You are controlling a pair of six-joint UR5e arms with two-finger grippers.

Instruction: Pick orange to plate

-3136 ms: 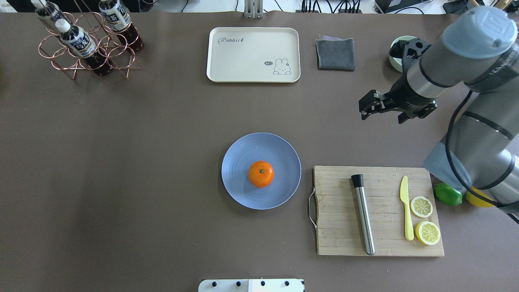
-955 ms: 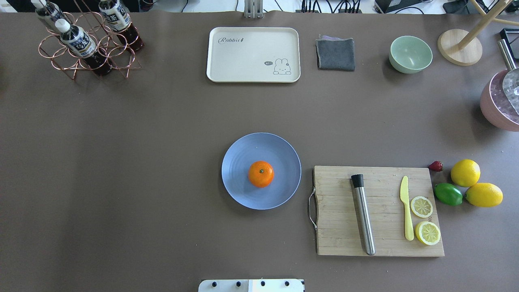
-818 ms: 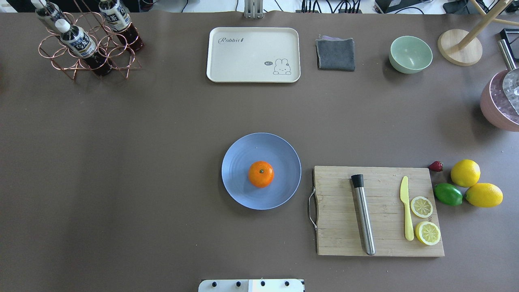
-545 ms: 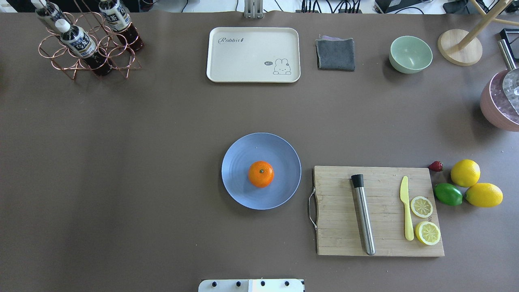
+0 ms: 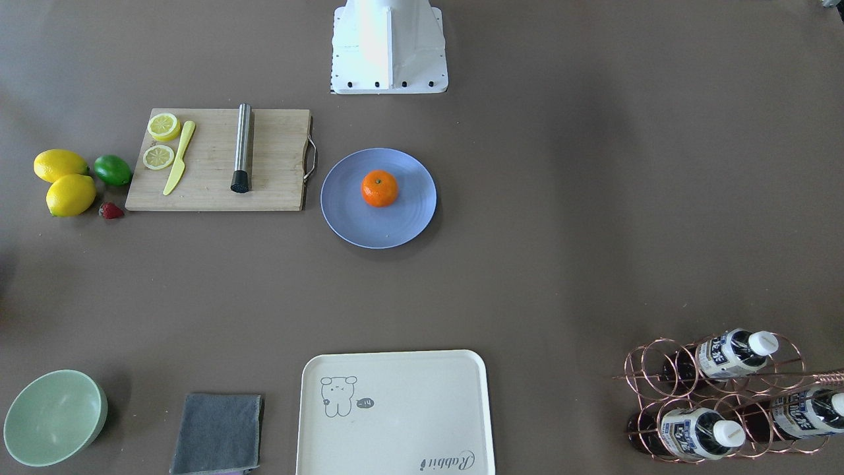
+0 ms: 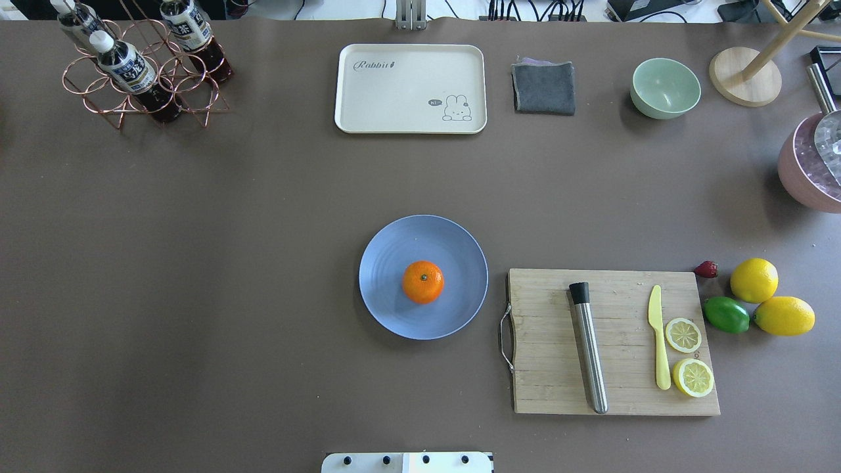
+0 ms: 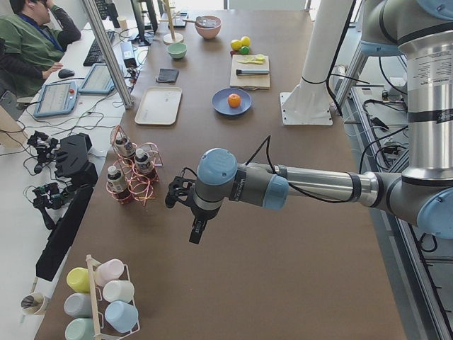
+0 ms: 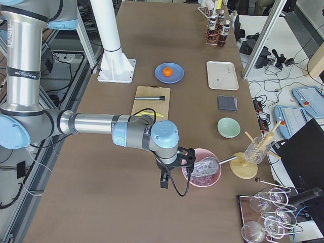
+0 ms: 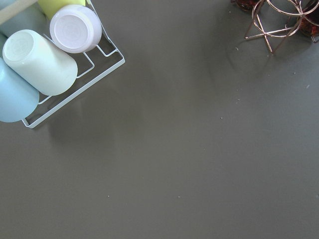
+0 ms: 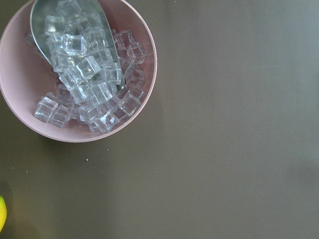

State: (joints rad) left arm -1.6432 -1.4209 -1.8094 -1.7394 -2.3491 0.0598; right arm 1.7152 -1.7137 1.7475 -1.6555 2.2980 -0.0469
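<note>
The orange (image 6: 423, 282) rests stem-up near the middle of the blue-lavender plate (image 6: 391, 244) at the table's centre, also seen in the front-facing view as the orange (image 5: 379, 188) on the plate (image 5: 348, 212). Neither gripper is near it. My left gripper (image 7: 185, 202) hangs over the table's left end beside the bottle rack; it is open. My right gripper (image 8: 174, 164) hovers at the right end next to the pink ice bowl (image 8: 201, 169); it is open too. Both wrist views show table and things on it, no fingers.
A wooden cutting board (image 6: 558, 387) with a steel muddler (image 6: 589, 351), yellow knife and lemon halves lies right of the plate. Two lemons (image 6: 754, 280), a lime (image 6: 726, 314) and a strawberry sit beyond it. Cream tray (image 6: 410, 89), grey cloth, green bowl (image 6: 665, 87) and bottle rack (image 6: 141, 72) line the far edge.
About three seconds ago my right arm hung over the table's right side in the overhead view; it has since swung out of that view. Orange and plate have not moved.
</note>
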